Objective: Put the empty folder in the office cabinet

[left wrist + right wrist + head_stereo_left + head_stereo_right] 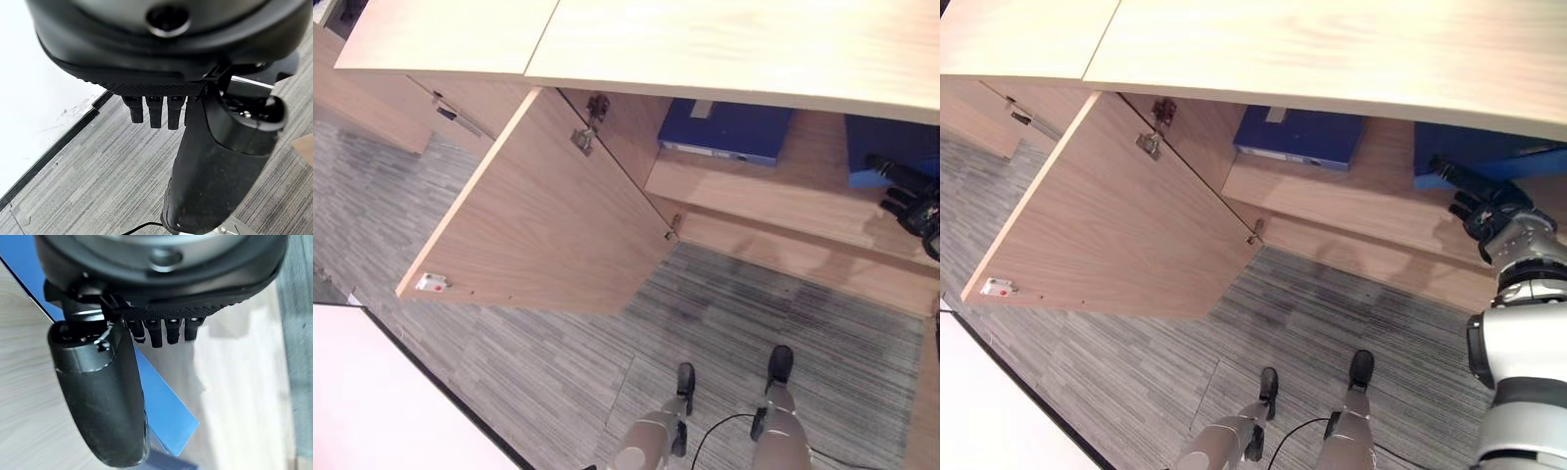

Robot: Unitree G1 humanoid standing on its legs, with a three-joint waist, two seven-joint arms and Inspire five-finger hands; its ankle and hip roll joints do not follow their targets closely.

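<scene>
Inside cabinet (pixel 1351 211): right hand (pixel 1489 211) beside folder (pixel 166 411) | fingers extended

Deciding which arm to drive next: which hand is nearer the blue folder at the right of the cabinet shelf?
Right. The right hand is at the blue folder on the shelf; the left hand hangs over the carpet, away from the cabinet.

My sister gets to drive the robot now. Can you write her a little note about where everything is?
Right hand: at the cabinet shelf, fingers straight and open, beside the blue folder on the right of the shelf; holding nothing.
Left hand: hanging over the carpet, fingers relaxed, holding nothing.
A second blue folder lies further left on the same shelf. The cabinet door is open.
Done: the folder looks placed in the cabinet.
Left: probably pull the right hand back and maybe close the door.
</scene>
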